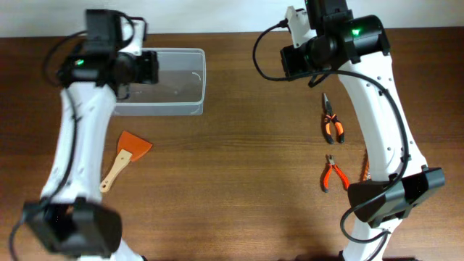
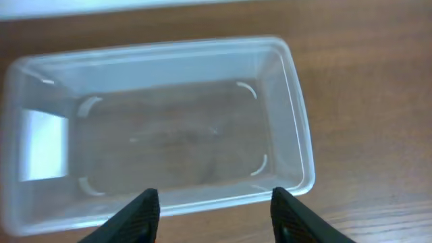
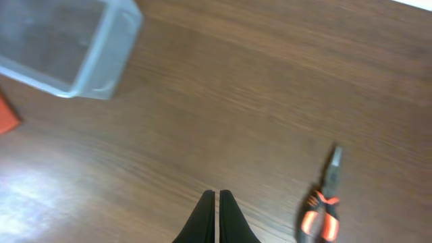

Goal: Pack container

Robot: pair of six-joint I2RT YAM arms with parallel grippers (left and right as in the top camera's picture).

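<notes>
The clear plastic container (image 1: 174, 83) stands at the back left of the wooden table and looks empty; it fills the left wrist view (image 2: 162, 128) and shows in the top left corner of the right wrist view (image 3: 64, 44). My left gripper (image 2: 212, 209) is open and empty, hovering over the container's near rim. My right gripper (image 3: 217, 199) is shut and empty, held above bare table at the back right. Long-nose pliers with orange and black handles (image 1: 331, 119) lie right of centre, also in the right wrist view (image 3: 322, 209). A second orange pair of pliers (image 1: 332, 172) lies nearer the front.
An orange scraper with a wooden handle (image 1: 125, 157) lies on the table in front of the container, to the left. Its orange blade edge shows in the right wrist view (image 3: 7, 115). The arm bases stand at the front left and front right.
</notes>
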